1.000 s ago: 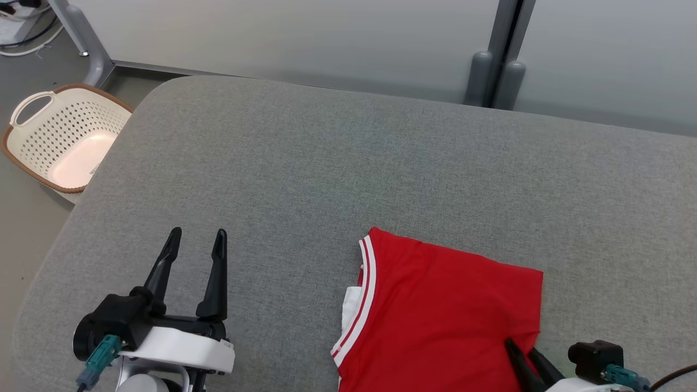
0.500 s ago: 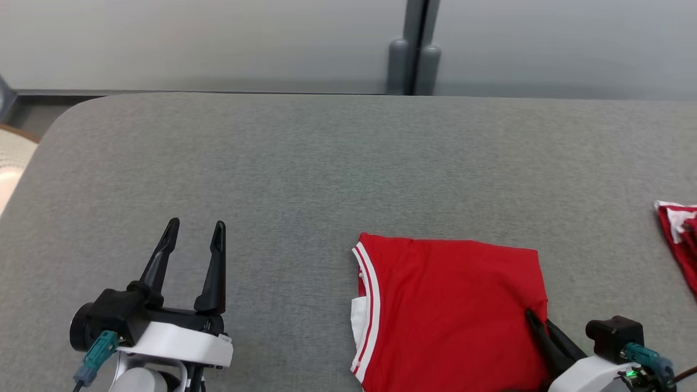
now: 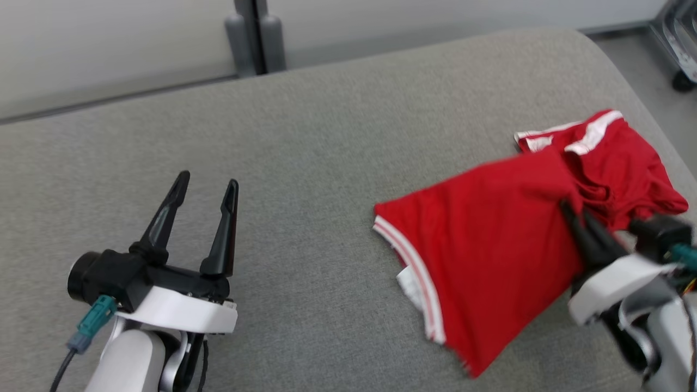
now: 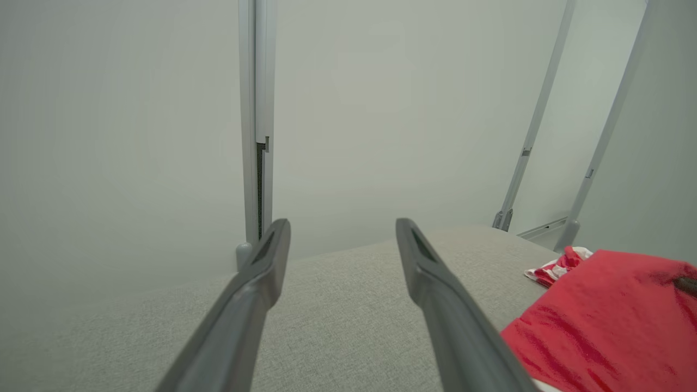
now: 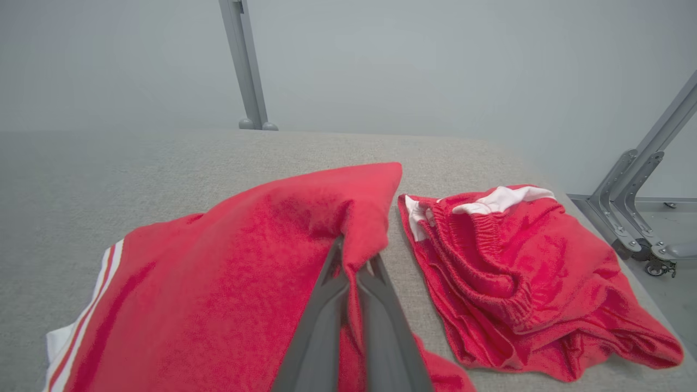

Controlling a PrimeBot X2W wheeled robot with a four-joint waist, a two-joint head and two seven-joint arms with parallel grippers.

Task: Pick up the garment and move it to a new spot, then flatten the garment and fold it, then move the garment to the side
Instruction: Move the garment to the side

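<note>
Now that the right tool (image 3: 578,215) has clamped onto the folded garment (image 3: 490,245) and hauled it beside the red pile (image 3: 631,158), the final move-aside looks underway, left tool (image 3: 208,184) gaping empty.

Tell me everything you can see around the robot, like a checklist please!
Surface: grey padded table, fabric top.
Job's things: folded red garment with white stripes, one corner pinched up.
Clutter: second red garment, bunched, lying beside it at the table's right end.
Grippers: right gripper shut on the folded red garment; left gripper open, holding nothing, over the table.
Cables: grey cable with a teal plug at the left wrist; another plug at the right wrist.
Surroundings: pale wall panels, grey post, wheeled metal frame.
</note>
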